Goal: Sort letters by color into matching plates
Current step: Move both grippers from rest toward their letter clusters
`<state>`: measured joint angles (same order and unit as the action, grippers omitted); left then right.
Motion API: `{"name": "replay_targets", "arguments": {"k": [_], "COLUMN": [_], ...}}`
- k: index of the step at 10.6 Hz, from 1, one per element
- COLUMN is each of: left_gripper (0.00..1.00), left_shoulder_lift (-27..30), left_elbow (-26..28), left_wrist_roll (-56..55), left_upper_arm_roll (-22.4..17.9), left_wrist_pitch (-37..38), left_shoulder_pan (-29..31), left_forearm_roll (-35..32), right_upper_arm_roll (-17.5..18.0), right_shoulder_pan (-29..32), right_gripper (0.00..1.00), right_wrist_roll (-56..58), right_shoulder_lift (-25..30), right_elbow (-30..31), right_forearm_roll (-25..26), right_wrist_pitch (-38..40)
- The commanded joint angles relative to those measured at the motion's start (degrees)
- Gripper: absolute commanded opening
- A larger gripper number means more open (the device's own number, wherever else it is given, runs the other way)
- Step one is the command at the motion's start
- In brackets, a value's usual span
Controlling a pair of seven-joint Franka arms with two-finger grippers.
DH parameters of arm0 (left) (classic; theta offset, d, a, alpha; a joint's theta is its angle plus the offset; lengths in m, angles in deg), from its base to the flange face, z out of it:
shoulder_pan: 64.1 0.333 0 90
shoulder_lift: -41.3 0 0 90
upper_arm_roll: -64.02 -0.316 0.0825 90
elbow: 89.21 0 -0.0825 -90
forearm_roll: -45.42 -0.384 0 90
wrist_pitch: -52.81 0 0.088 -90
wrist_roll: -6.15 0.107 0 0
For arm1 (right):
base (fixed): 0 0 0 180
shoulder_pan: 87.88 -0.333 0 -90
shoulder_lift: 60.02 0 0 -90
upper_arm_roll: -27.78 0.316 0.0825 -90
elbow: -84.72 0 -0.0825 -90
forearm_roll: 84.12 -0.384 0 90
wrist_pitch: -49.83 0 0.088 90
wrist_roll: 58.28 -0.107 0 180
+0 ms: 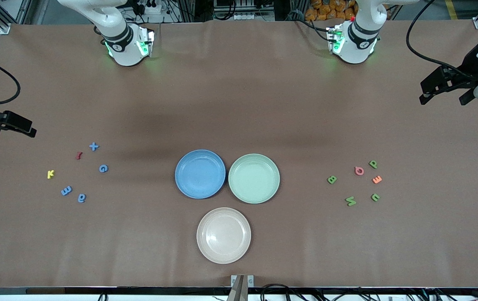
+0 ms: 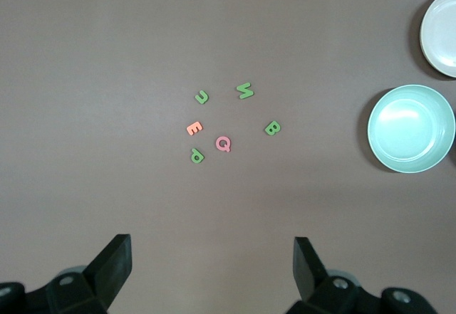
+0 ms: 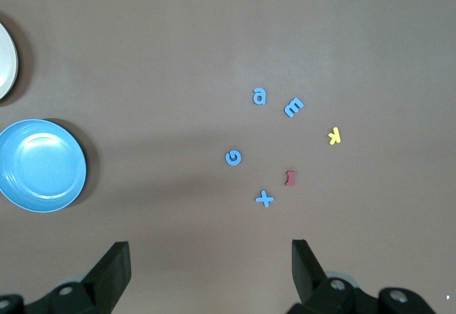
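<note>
**Nothing sorted yet; each arm waits by its own colour**

Nearest the front camera lies the beige-pink plate (image 1: 223,235), bare. Just above it in that view, the blue plate (image 1: 200,174) and the mint green plate (image 1: 254,178) sit side by side, rims nearly touching, both empty.

The four blue letters (image 1: 81,198) lie scattered toward the right arm's end of the bench (image 1: 239,104), mixed with a yellow letter (image 1: 50,174) and a red letter (image 1: 78,155). The four green letters (image 1: 351,201) lie toward the left arm's end, around a pink letter (image 1: 359,170) and an orange letter (image 1: 377,179).

The right gripper (image 1: 6,122) hangs wide and empty near the blue cluster; the left gripper (image 1: 448,85) hangs wide and empty near the green one. So each arm is likely best placed for its own cluster.
</note>
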<state>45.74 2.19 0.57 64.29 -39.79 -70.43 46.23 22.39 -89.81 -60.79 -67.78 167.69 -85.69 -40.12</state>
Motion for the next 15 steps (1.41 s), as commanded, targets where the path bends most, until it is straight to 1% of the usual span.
{"name": "replay_targets", "arguments": {"k": [1,5,8,10,15], "left_gripper": [1.00,1.00,1.00,1.00,1.00], "left_shoulder_lift": [0.5,0.6,0.9,1.0,1.0], "left_elbow": [-0.1,0.2,1.1,4.4,12.5], "left_wrist_roll": [4.6,4.2,1.9,-3.4,-6.4], "left_upper_arm_roll": [-0.4,-0.4,-0.4,-0.5,-0.3], "left_wrist_pitch": [0.8,1.0,1.3,1.0,-3.4], "left_shoulder_pan": [-0.6,-0.4,-0.4,0.0,-0.3], "left_forearm_roll": [-1.1,-0.6,-0.3,2.9,2.4], "right_upper_arm_roll": [0.4,0.4,0.4,0.4,0.3], "right_shoulder_pan": [0.3,0.3,0.3,0.3,0.4], "right_gripper": [1.00,1.00,1.00,1.00,1.00], "right_wrist_roll": [0.3,0.2,0.2,0.2,0.2], "right_shoulder_lift": [0.2,0.2,0.2,0.2,0.1], "right_elbow": [-0.3,-0.3,-0.3,-0.3,0.0], "right_forearm_roll": [0.8,0.8,0.8,0.8,0.6], "right_wrist_pitch": [0.0,0.0,0.0,0.0,-1.3]}}
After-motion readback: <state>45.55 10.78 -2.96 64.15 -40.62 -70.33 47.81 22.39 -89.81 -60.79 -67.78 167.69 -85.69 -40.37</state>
